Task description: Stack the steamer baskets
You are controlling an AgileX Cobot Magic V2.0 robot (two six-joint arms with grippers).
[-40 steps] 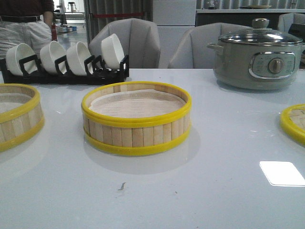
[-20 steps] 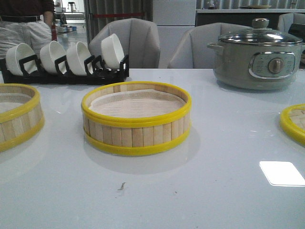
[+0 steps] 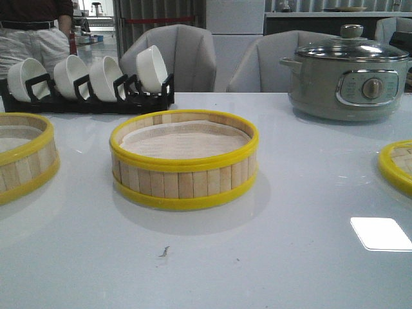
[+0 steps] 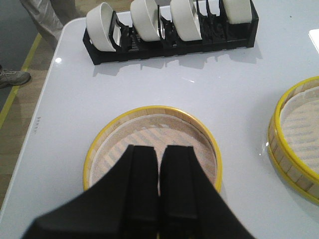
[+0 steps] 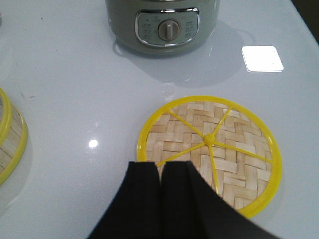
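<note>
front view: centre steamer basket (image 3: 184, 162), a round shallow ring of pale vertical bamboo slats bound by bright yellow plastic rims top and bottom, standing upright on the glossy white table (image 3: 290, 257); a pale liner lies flat inside it, nothing else is in it. left steamer basket (image 3: 22, 154), same build, cut by the picture's left edge, well apart from the centre one. lid (image 3: 398, 166), yellow-rimmed, cut by the right edge. behind: black rack (image 3: 90, 96) with four white bowls (image 3: 151, 67) tilted on edge; grey-green electric pot (image 3: 351, 80) with a glass lid and metal knob, contents not visible. neither arm shows in this view.

left wrist view: left gripper (image 4: 159, 184), black fingers pressed together with only a thin seam between them, grasping nothing, above the near part of the left basket (image 4: 152, 144); its slatted floor shows through a pale liner and it holds nothing more. the centre basket (image 4: 296, 134) appears at the picture's edge, and the rack of bowls (image 4: 169, 30) stands beyond.

right wrist view: right gripper (image 5: 160, 191), likewise clenched and grasping nothing, above the near rim of the lid (image 5: 212, 149), a flat disc of herringbone woven bamboo with yellow spokes meeting at a central hub. the pot's dial panel (image 5: 167, 27) lies beyond.
</note>
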